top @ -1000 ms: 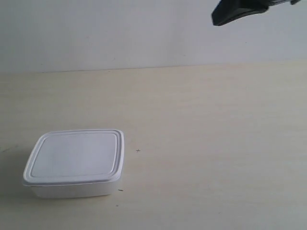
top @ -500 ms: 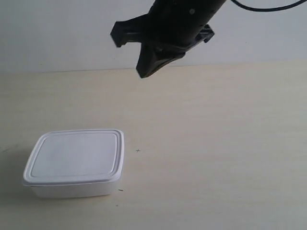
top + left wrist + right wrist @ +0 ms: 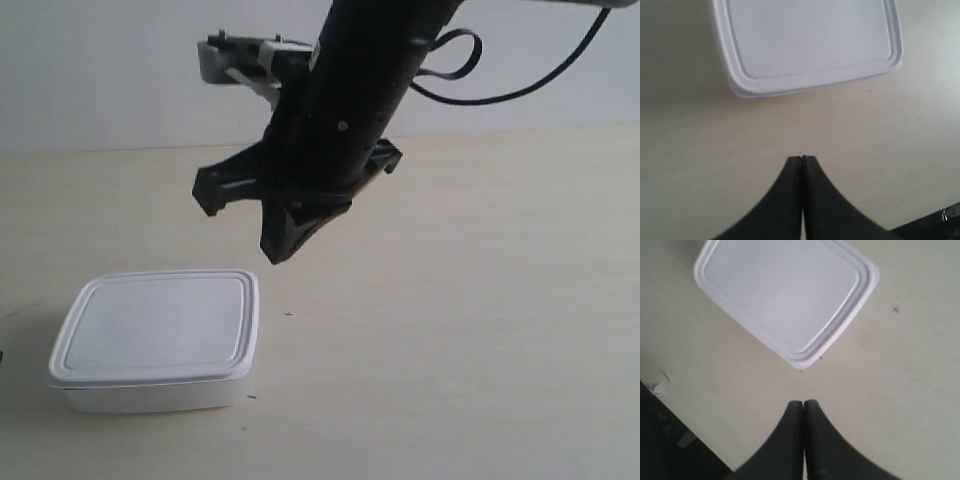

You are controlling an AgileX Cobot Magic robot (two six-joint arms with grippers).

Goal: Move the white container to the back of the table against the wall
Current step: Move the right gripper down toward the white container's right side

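**A:** Where's the container [image 3: 155, 335]?
**B:** On the worktop [image 3: 480, 330], at 8 o'clock in the exterior view, lid on. It's well short of the wall [image 3: 100, 70] at 12, and nothing touches it.
**A:** The hands?
**B:** Left hand [image 3: 801, 159] and right hand [image 3: 803, 402] both have fingers pressed together, holding nothing. One arm [image 3: 370, 80] hangs near the container's 1 o'clock.
**A:** So, the approach?
**B:** I'd say so. Next a hand must spread to grip it, or drop to its 6 o'clock side and push toward 12
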